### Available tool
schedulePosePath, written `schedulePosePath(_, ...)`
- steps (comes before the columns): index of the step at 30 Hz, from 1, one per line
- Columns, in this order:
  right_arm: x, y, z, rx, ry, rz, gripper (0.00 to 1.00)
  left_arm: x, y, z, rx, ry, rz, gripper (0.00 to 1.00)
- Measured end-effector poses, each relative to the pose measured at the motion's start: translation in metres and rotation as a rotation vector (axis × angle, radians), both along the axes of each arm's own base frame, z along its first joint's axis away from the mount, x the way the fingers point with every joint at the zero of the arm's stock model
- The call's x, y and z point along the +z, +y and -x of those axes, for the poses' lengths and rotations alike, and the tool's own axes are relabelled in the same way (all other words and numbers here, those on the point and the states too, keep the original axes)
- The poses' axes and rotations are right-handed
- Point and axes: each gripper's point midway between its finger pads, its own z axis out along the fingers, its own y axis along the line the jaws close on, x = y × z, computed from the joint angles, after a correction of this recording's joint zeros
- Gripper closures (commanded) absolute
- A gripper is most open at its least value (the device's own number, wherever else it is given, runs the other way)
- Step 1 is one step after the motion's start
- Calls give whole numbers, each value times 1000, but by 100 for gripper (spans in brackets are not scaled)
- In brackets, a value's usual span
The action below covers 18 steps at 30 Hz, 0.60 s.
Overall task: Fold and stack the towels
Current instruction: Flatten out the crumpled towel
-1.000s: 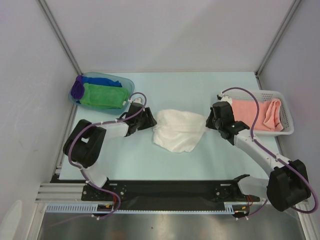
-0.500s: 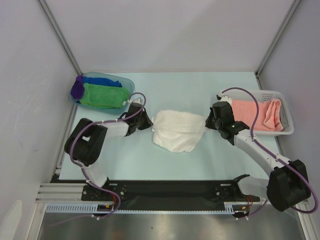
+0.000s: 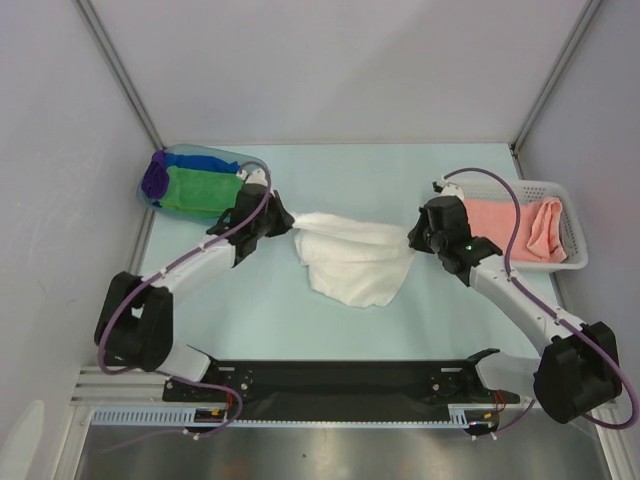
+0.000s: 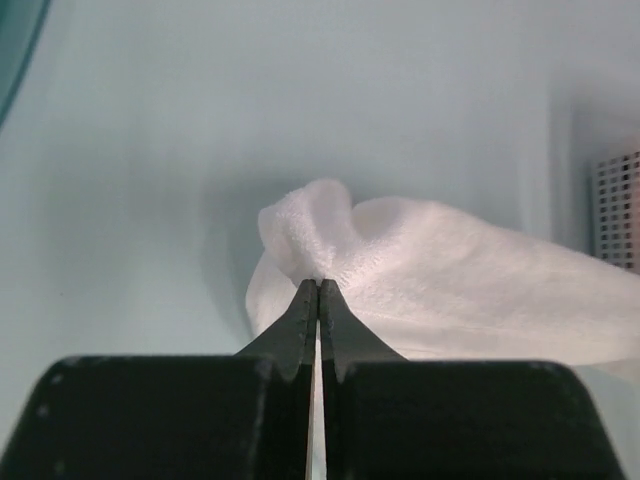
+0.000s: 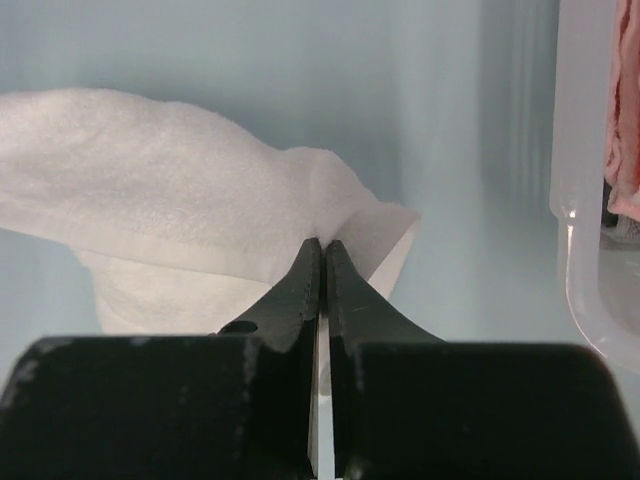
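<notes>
A white towel [image 3: 352, 258] lies crumpled mid-table, its upper edge stretched between both grippers. My left gripper [image 3: 293, 222] is shut on the towel's left corner [image 4: 305, 235]; the jaws pinch the cloth at their tips [image 4: 318, 284]. My right gripper [image 3: 412, 238] is shut on the right corner [image 5: 345, 215], its tips [image 5: 322, 243] meeting on the fabric. Green [image 3: 198, 190], blue [image 3: 200, 160] and purple [image 3: 153, 178] towels sit folded in the blue tub [image 3: 253, 164]. Salmon pink towels [image 3: 515, 228] lie in the white mesh basket [image 3: 572, 240].
The blue tub stands at the back left, close behind my left arm. The mesh basket [image 5: 590, 200] stands at the right edge, close beside my right gripper. Grey walls enclose the table on three sides.
My left gripper closed on the towel's left corner and pulled it up and to the left. The towel's top edge is now drawn out between both grippers. The right gripper barely moved.
</notes>
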Motion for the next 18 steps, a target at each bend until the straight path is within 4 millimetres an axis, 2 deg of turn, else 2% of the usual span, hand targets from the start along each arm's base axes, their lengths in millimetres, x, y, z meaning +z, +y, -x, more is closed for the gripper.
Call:
schedulePosePath(3,9,5,-2,21,-11,-20,100,34,2,0,-5,-70,10,100)
schedulePosePath(5,12,9,-1,41,-11,-32,100,48,5,5,-10,-98,11,100)
schedulePosePath(11,11,28,14,140,22,-29,97,68,12,24,-28,-127,10,100)
schedulePosePath(14,2,46,30,212,42,-12,93,60,18,40,-35,-120,12,100)
schedulePosePath(18,-39,52,61,263,126,11,91,27,27,62,-38,-59,-13,100)
